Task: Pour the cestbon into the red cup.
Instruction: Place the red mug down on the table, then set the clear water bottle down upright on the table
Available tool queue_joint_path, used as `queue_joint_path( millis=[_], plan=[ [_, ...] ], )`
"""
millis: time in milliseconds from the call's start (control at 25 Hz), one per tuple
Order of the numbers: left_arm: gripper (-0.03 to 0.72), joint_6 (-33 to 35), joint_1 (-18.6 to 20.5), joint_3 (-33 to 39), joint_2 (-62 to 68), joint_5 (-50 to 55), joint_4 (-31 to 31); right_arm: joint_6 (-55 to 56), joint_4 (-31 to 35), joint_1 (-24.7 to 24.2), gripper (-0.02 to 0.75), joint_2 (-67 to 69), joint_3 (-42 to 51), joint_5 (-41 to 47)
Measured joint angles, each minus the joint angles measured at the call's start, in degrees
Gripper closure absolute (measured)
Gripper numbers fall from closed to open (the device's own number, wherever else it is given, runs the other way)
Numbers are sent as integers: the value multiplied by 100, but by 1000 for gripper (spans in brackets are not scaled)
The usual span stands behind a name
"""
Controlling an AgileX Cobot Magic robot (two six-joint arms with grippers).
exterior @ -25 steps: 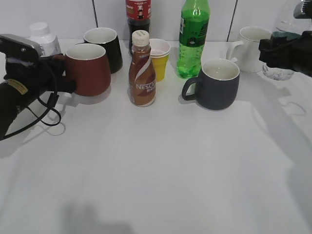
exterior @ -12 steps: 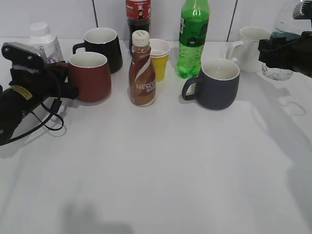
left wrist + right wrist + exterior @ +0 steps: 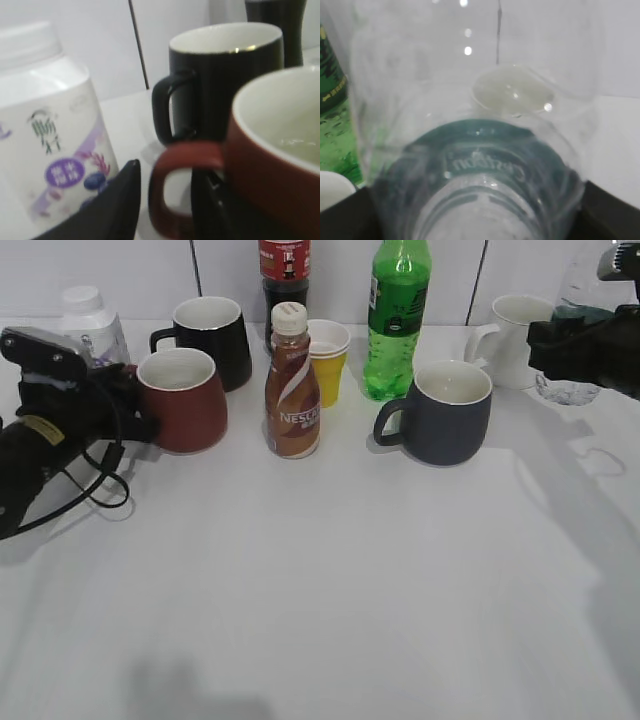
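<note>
red cup [image 3: 183, 400] lowered onto table | left pincer [image 3: 125, 400] releases handle | right pincer [image 3: 575, 340] clamps cestbon [image 3: 480, 150]

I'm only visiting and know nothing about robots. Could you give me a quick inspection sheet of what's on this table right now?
Surface: white table, front half bare.
Job's things: red cup upright at left, handle between the left gripper's jaws; cestbon held off the table at far right by the right gripper.
Clutter: black mug, Nescafe bottle, yellow cup, green soda bottle, dark grey mug, white mug, white jar, dark cola bottle.
Grippers: right closed on its item, left opening to release the cup.
Cables: black loop under the left arm.
Surroundings: white tiled wall.
</note>
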Motion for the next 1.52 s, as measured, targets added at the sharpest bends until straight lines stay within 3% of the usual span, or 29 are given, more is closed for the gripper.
queue_joint_path(
  millis=[400, 680, 1000, 1160, 1400, 1520],
  plan=[
    [412, -7, 0, 766, -320, -456, -8, 0, -17, 0, 268, 187, 0, -22],
    [412, -7, 0, 1344, -1240, -409, -158, -215, -18, 0, 268, 745, 0, -650],
    [412, -18, 0, 1456, -2499, 1083, -375, -250, 2, 0, 268, 1509, 0, -1330],
    [412, -18, 0, 1461, -3112, 1791, -505, -291, 326, 0, 268, 1592, 40, -1558],
    [412, -18, 0, 1461, -3763, 2360, -516, -381, 317, -6, 268, 1592, 359, -2041],
    [412, -18, 0, 1461, -4006, 2446, -598, -388, 270, -11, 211, 1592, 644, -2471]
  ],
)
